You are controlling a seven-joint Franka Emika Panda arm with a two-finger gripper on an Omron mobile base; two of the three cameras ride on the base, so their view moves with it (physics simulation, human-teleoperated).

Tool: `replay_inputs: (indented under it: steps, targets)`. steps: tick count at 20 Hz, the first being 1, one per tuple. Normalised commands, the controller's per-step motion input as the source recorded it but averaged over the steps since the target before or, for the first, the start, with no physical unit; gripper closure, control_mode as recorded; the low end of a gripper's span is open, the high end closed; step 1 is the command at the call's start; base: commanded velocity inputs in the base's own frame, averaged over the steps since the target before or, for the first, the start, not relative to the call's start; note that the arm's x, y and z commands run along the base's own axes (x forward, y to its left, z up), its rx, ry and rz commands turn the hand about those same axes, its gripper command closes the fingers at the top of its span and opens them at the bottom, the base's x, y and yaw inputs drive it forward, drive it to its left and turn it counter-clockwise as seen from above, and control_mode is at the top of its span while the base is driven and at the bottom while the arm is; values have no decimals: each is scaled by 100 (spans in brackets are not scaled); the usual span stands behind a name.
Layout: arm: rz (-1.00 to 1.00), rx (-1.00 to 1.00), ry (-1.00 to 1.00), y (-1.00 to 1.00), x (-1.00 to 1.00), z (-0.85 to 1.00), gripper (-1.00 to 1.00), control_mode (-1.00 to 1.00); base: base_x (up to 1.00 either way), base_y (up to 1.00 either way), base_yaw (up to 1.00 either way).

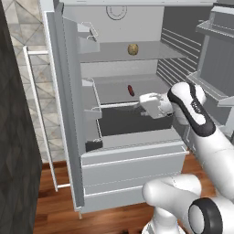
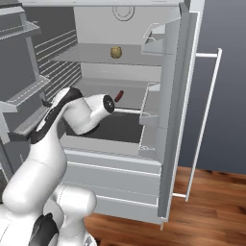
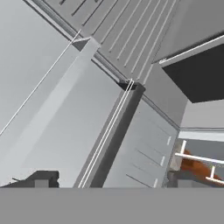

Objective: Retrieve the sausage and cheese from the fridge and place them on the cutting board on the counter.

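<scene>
So the fridge (image 1: pixel 132 151) is standing with both doors swung wide open, and the arm is reaching straight into the middle of it. The gripper (image 3: pixel 109 186) sits just over the front lip of the middle shelf (image 1: pixel 137 91), and its two dark fingertips (image 3: pixel 41 179) are spread far apart — wide open, nothing between them. In the hand view a bin on an open door runs right between the tips as a dark bar with a thin white wire along it, so there's free room on both sides of that bar but not much under it.

The sausage (image 1: pixel 131 90) is a small dark red piece lying on that middle shelf, a bit behind the hand and apart from it. One shelf up there's a single round tan lump (image 1: pixel 133 49) near the back — can't tell if that's the cheese or something else, too blurry.

Count-wise: one sausage, one tan lump, two open doors with door bins (image 2: pixel 151 103), two drawers (image 1: pixel 132 173) at the base, two long white bar handles (image 2: pixel 204 120) — one per door.

The inside is pale grey with a ribbed side wall (image 3: pixel 131 35). Below the shelf there's a dark recess. The floor (image 2: pixel 211 202) is reddish-brown wood planks, a tiled wall (image 1: pixel 27 32) behind the left door, and a plain grey wall (image 2: pixel 226 72) past the right one.
</scene>
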Motion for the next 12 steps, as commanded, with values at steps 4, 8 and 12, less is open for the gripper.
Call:
replay_inputs:
  steps: [4, 8, 12]
  targets:
    - [-36, -39, 1, -56, -7, 7, -100, -100, 0, 0, 0]
    - [-32, -33, 5, -35, -26, 27, -100, -100, 0, 0, 0]
    - [-21, -22, 2, -6, -21, 21, -100, -100, 0, 0, 0]
